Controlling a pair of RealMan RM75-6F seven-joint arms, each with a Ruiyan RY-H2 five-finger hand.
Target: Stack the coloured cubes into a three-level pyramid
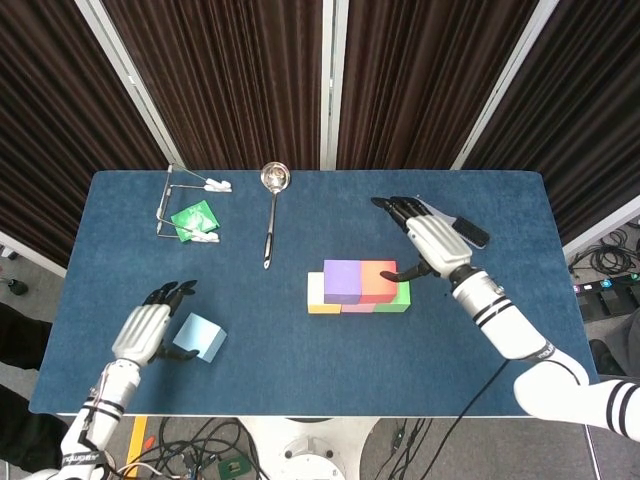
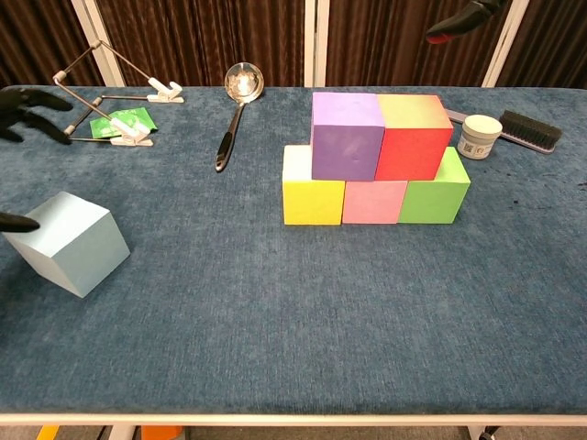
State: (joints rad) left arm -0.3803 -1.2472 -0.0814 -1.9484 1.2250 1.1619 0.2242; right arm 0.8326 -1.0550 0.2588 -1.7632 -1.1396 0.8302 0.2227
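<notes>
Head view. Two levels complete: yellow cube (image 1: 316, 293), pink cube (image 1: 357, 304) and green cube (image 1: 397, 297) in the base row, purple cube (image 1: 342, 280) and red cube (image 1: 378, 280) side by side on top. Remaining piece: light blue cube (image 1: 199, 337), alone on the table (image 1: 260, 375), well apart from the stack at roughly 8 o'clock. Left hand (image 1: 147, 331) just beside that cube at its 9 o'clock face, fingers spread, thumb reaching toward the near side; contact not resolvable, nothing gripped. Right hand (image 1: 430, 247) above the table at 2 o'clock from the stack, fingers apart, holding nothing, clear of the red cube.

Step in hand, as judged: approach to the last cube. Next move calls for closing on opposite faces of the light blue cube, lifting it, carrying it toward 2 o'clock and setting it centred over the purple–red seam.

Chest view. Stack seen side-on: upper pair flush, seam near the middle of the pink cube, top faces level, a detail not legible from overhead. Light blue cube at far left, rotated corner-forward. Of the left hand, only dark fingertips (image 2: 27, 103) at the left edge, above and behind the cube. Of the right hand, one fingertip at the top edge; spread not confirmable here. Full hand shapes given by the overhead camera only.
</notes>
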